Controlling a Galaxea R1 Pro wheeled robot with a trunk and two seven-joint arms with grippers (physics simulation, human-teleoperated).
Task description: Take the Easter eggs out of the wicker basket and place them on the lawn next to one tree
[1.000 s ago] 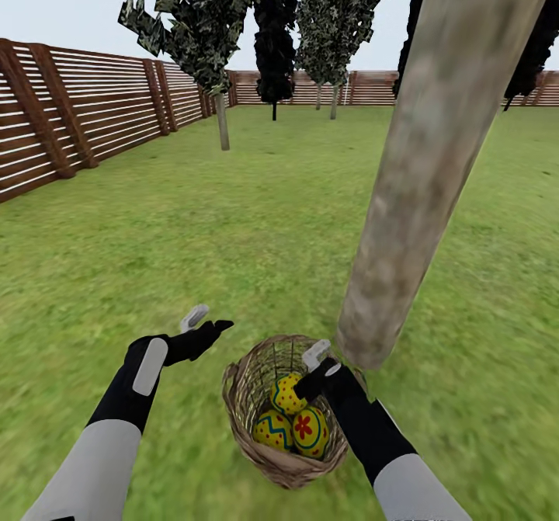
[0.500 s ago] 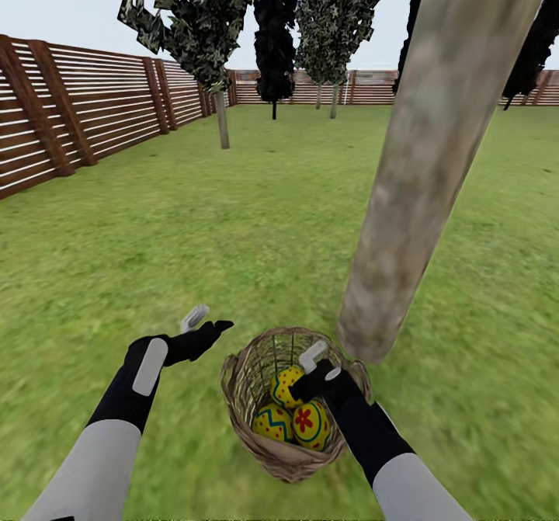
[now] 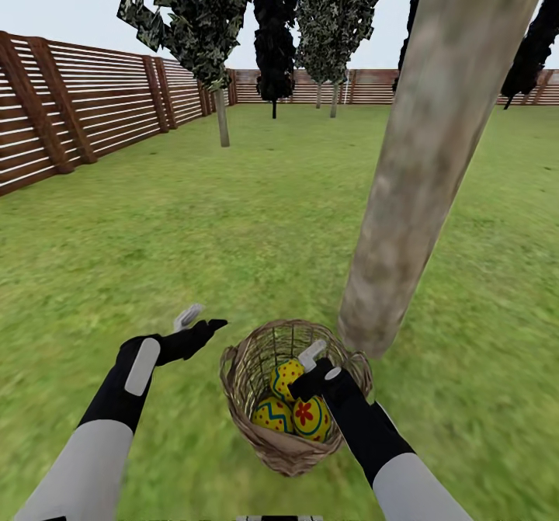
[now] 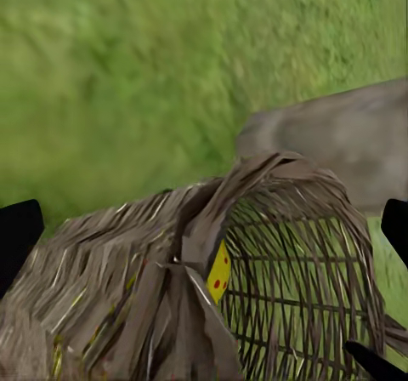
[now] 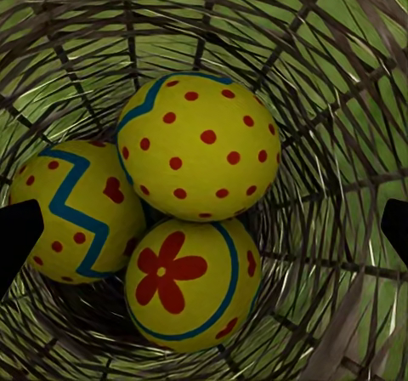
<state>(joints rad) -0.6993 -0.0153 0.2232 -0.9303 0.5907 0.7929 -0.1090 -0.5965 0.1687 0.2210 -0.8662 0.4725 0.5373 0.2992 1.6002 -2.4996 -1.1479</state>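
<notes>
Right hand [image 3: 312,360], spread wide, dips into the wicker basket [image 3: 256,420], partly hiding the Easter eggs [image 3: 310,418].

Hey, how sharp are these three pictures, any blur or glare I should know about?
Head view: even flat light, no glare; the lawn smears toward the edges, while the wicker basket stays fairly crisp. Left wrist view: soft throughout, grass and basket weave blurred. Right wrist view: sharpest, the Easter eggs show clean dots and zigzags, with no highlights on them.

basket mouth [image 3: 256,350] open | tree trunk [image 3: 419,179] crowds right, perhaps touching
</notes>
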